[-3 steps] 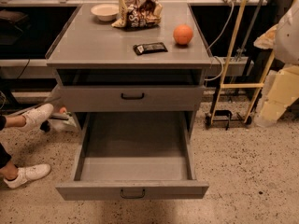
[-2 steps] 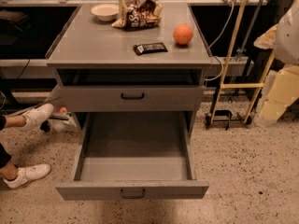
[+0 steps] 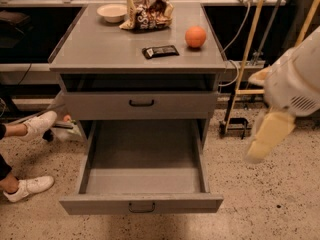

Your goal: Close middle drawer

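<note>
- The middle drawer is nearest the camera, pulled far out over the speckled floor. Its flat front faces the viewer, with the small handle at the centre.
- The task looks barely started, since the whole run of the drawer is yet to be pushed in.
- To do it well, I would bring the gripper round in front of the panel and press flat near the handle. The push should go straight back along the slides, as an off-centre push could skew the drawer and jam it.
- Nothing shows inside the drawer that would block its travel.
- A person's white shoes rest on the floor left of the drawer, close enough to mind during the approach.
- The gripper hangs in the air right of the cabinet, higher than the open drawer and apart from it. It touches nothing and nothing is seen in it. It is open.
- Behind the open box, the top drawer sits pushed in, with a dark gap above it.
- On the cabinet top lie a wrapped bar and an orange. A snack bag and a bowl stand farthest back, all clear of the work.
</note>
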